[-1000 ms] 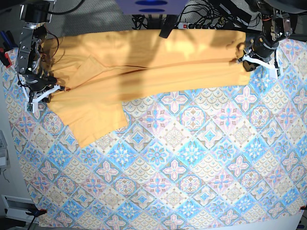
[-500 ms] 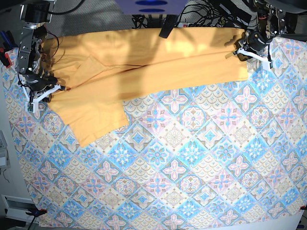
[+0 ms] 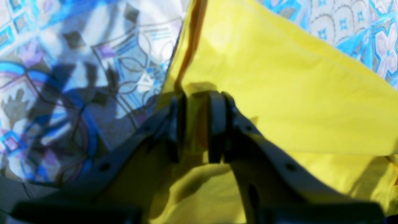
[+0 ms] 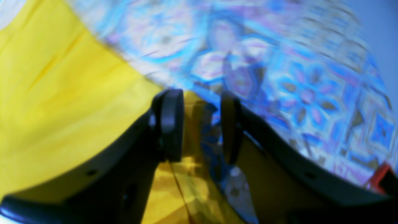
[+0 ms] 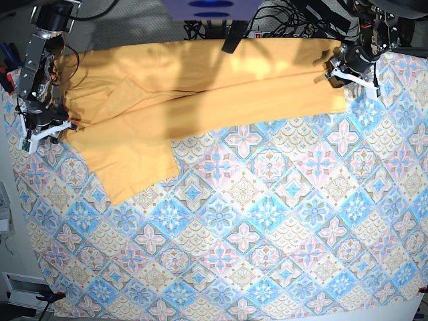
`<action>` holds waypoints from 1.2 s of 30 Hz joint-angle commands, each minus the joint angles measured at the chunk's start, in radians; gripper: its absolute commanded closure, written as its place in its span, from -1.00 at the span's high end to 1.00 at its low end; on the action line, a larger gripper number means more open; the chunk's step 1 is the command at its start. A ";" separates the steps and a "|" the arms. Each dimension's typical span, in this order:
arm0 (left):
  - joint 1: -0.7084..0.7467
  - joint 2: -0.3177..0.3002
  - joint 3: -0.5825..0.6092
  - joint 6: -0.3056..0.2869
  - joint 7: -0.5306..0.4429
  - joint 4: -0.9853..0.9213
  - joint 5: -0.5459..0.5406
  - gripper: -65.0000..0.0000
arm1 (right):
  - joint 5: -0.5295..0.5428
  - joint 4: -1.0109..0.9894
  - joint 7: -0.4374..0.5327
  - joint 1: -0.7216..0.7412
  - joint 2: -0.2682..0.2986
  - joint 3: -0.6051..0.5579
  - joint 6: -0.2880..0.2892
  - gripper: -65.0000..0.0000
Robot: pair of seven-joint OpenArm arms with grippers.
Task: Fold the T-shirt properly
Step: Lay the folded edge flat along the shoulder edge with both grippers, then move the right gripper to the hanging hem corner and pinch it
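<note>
T-shirt (image 5: pixel 200 87) lies across top of frame on patterned tablecloth (image 5: pixel 267 234). Left gripper (image 3: pixel 195 130), top right: jaws parted a bit, fabric between. Right gripper (image 4: pixel 199 124), upper left: jaws released at shirt edge.

The 2 arms sit at opposite upper corners of the base view. The right arm (image 5: pixel 37 63) comes down from 11 o'clock, its wrist pointing toward 6 o'clock, ending in the right gripper (image 4: pixel 197 124) low at 9 o'clock. Its fingers (image 4: pixel 169 124) stand clearly apart with an open gap between them. The left arm (image 5: pixel 378 27) enters at 1 o'clock, and the left gripper (image 3: pixel 194 126) points toward 7 o'clock. Its fingers (image 3: pixel 216 126) are parted only narrowly, with yellow cloth showing in the gap.
</note>
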 commanded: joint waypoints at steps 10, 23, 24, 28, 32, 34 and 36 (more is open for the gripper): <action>-0.015 -0.010 -0.005 0.008 -0.007 0.008 0.011 -0.57 | 0.003 0.084 0.013 0.171 0.009 -0.260 0.015 -0.37; -0.017 -0.010 -0.005 0.008 -0.007 0.008 0.011 -0.58 | 0.003 -0.355 0.022 0.469 0.031 -0.427 0.018 -0.37; -0.018 -0.010 -0.005 0.008 -0.007 0.008 0.011 -0.58 | 0.003 -0.387 0.022 0.479 0.031 -0.427 0.021 -0.37; -0.018 -0.010 -0.005 0.008 -0.007 0.008 0.011 -0.58 | 0.001 -0.501 0.072 0.499 0.031 -0.427 0.113 -0.37; -0.020 -0.012 -0.008 0.008 -0.007 0.008 0.011 -0.58 | 0.001 -0.588 0.106 0.518 0.031 -0.427 0.133 -0.37; -0.020 -0.012 -0.008 0.008 -0.007 0.008 0.011 -0.58 | 0.001 -0.608 0.109 0.518 0.031 -0.427 0.133 -0.37; -0.020 -0.012 -0.008 0.008 -0.007 0.008 0.011 -0.58 | 0.001 -0.620 0.108 0.516 0.031 -0.429 0.134 -0.37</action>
